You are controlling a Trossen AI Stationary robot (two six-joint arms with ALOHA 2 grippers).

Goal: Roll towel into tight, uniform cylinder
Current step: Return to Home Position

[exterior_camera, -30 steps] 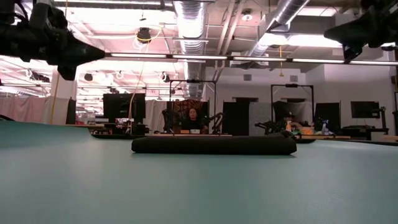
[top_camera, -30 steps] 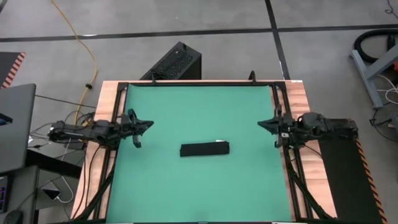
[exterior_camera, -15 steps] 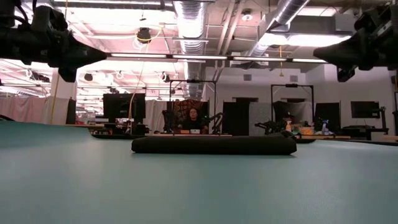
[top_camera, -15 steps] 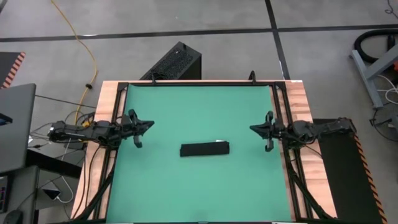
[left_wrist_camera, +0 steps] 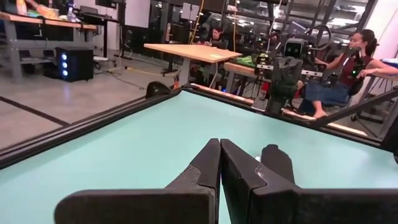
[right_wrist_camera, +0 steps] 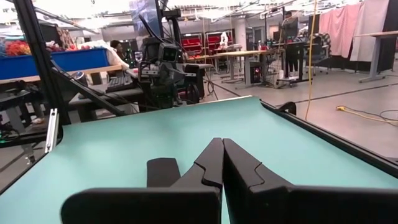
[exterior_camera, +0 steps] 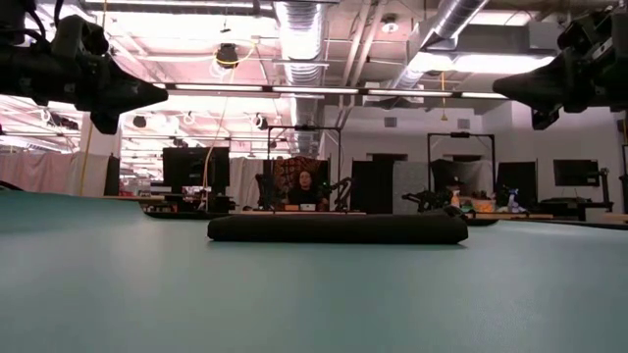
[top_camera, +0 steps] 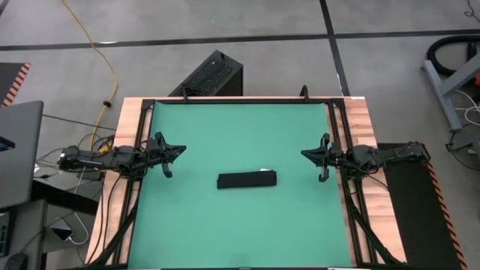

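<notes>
The black towel [top_camera: 247, 180] lies as a short roll on its long side in the middle of the green mat [top_camera: 240, 127], a small white tag [top_camera: 264, 172] at its far right. In the low view the towel [exterior_camera: 337, 228] is a long, even dark bar. My left gripper [top_camera: 180, 148] hovers shut over the mat's left edge, pointing level toward the middle. My right gripper [top_camera: 304, 154] hovers shut over the right edge, facing it. Each wrist view shows shut fingers [left_wrist_camera: 220, 149] [right_wrist_camera: 222, 146] with the towel's end [left_wrist_camera: 278, 163] [right_wrist_camera: 163, 171] beyond them. Both grippers stand well clear of the towel.
A black ribbed box [top_camera: 212, 75] stands on the floor past the table's far edge. Black rails [top_camera: 142, 135] [top_camera: 341, 127] run along the mat's left and right sides. A laptop [top_camera: 19, 150] sits left of the table. Bare mat surrounds the towel.
My right gripper has come down and moved out a little toward the table's middle, then stopped. It has stayed shut. The towel has not moved.
</notes>
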